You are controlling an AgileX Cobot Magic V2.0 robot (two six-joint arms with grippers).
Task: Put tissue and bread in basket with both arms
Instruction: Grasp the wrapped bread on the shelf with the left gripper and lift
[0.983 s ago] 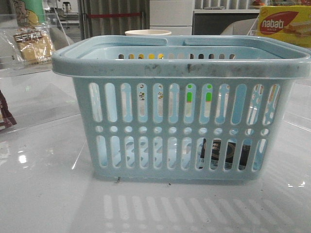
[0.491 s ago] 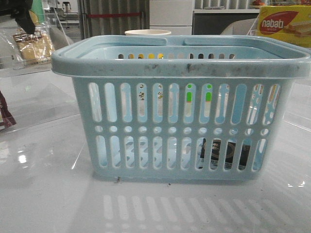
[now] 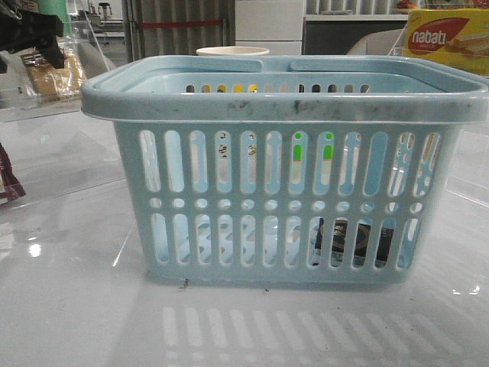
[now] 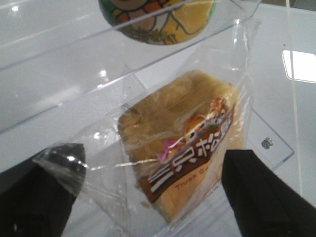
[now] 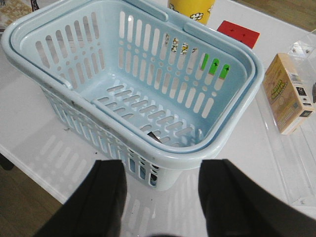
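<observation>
The left gripper has come in at ten o'clock, jaws spread around the bread on its clear shelf; the basket awaits. The right gripper hovers spread.

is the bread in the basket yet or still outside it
Outside. The bread lies in a clear tray between the open left gripper's fingers; the basket's visible floor shows no bread.

Pale blue basket, golden bread.
Grey scuffs along the rim, slots and round holes through the sides; clear wrap over golden-yellow slices, dark label with white letters; yellow-and-red nabati box; glossy white bench.
</observation>
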